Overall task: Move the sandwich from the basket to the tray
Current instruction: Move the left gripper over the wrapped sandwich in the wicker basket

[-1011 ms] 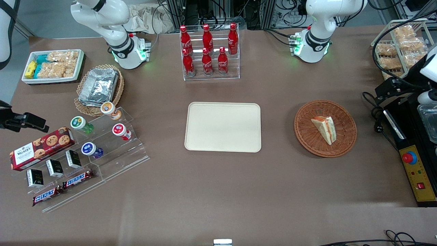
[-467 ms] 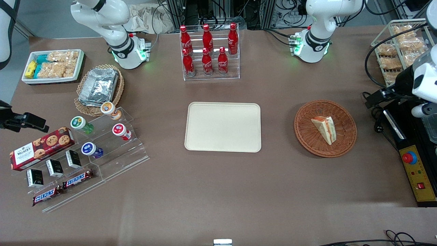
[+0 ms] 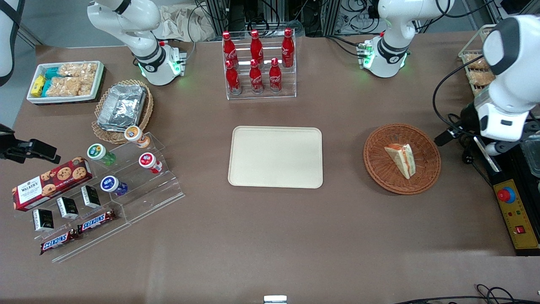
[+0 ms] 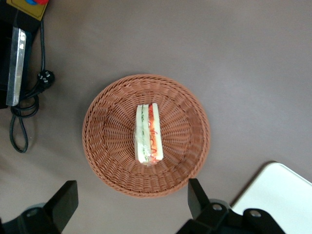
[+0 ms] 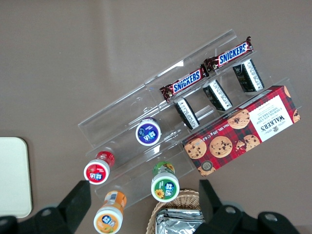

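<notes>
Toward the working arm's end of the table I am watching the sandwich (image 3: 400, 159) lying in the middle of the basket (image 3: 375, 169), untouched, with the tray (image 3: 275, 156) bare and well apart from it toward the table's middle. My end effector (image 4: 131, 207) is hanging high above the table just off the basket's rim, on the side away from the tray, and its fingers (image 4: 66, 202) are standing wide apart with nothing between them.

What the coming move is turning on, as I am judging it: in the wrist view the sandwich is sitting ahead of the finger gap and roughly centred on it, with its long axis pointing along the direction I would be travelling and the bread faces turned toward the two fingers. So I am expecting to need a short advance over the basket and a straight descent, with little or no wrist turn, closing across the thin width.

Compared with a second ago, the arm is reaching lower over the table in the front view, coming mostly straight down; sandwich, basket and tray are lying exactly as they were
</notes>
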Robot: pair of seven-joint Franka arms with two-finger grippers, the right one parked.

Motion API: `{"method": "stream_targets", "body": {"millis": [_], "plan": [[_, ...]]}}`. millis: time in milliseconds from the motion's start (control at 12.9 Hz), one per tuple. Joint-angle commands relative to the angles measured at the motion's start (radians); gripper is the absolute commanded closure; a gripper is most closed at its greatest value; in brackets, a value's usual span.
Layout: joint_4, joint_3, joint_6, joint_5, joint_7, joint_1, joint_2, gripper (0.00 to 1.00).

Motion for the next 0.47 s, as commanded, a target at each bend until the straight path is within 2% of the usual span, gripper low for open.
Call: {"method": "stream_targets", "body": {"millis": [0,389], "plan": [[-0.172,-0.002,0.150,0.021,-0.084,-0.003,-0.072,0.00],[-0.284,-0.006,0.329,0.021,-0.179,-0.007,0.000,0.00]]}}
